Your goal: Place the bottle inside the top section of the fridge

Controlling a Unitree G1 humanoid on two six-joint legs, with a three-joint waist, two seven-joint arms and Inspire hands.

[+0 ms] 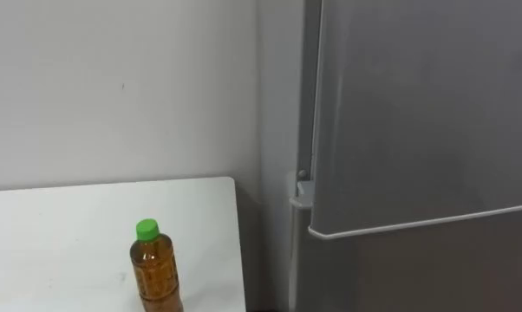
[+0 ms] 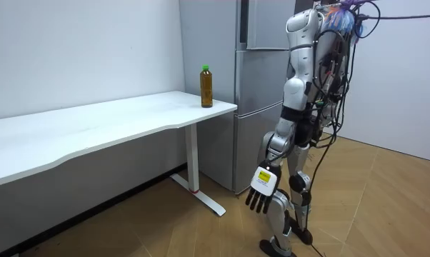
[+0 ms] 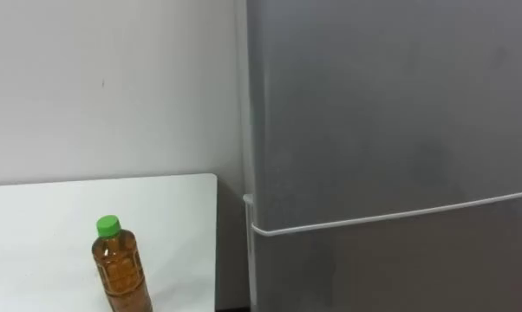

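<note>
One bottle (image 1: 155, 269) stands on the table (image 1: 61, 225) beside the slightly open fridge (image 1: 417, 130), the left hand (image 2: 262, 191) hangs loose and empty, so I think grasping the bottle comes next.

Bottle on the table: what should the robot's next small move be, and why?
Probably raise the left hand toward the bottle. It stands upright near the end of the table beside the fridge, on the robot's left. That hand hangs open and empty by the thigh, and the upper fridge door is ajar.
</note>
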